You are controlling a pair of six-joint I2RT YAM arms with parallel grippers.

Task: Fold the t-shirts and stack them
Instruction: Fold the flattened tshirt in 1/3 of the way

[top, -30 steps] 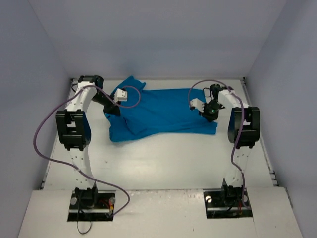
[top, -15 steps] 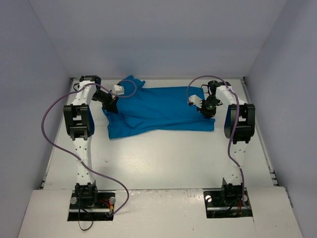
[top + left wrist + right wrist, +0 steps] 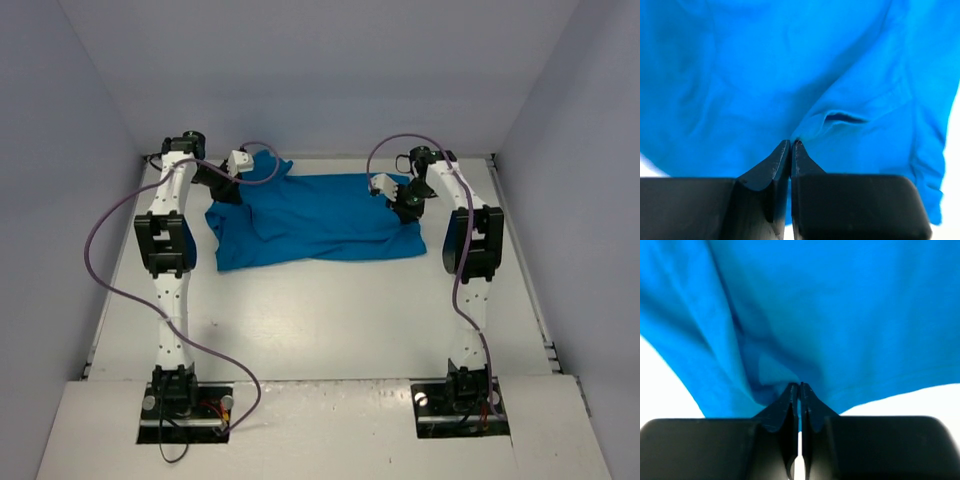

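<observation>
The teal-blue t-shirt [image 3: 310, 220] lies spread and rumpled at the back of the white table, with a sleeve bunched at its far left. My left gripper [image 3: 228, 193] is shut on the shirt's far left edge; in the left wrist view the jaws [image 3: 791, 143] pinch a raised fold of the cloth [image 3: 790, 65]. My right gripper [image 3: 404, 211] is shut on the shirt's far right edge; in the right wrist view the jaws [image 3: 800, 385] pinch a puckered fold of the cloth [image 3: 840, 305].
Grey walls enclose the table [image 3: 320, 320] on the left, back and right. Both arms reach far back, with purple cables [image 3: 100, 260] looping beside them. The arm bases sit at the near edge.
Both grippers have moved toward the back wall, pulling the shirt back with them. The shirt's near edge has slid away from the front and the cloth lies flatter.
</observation>
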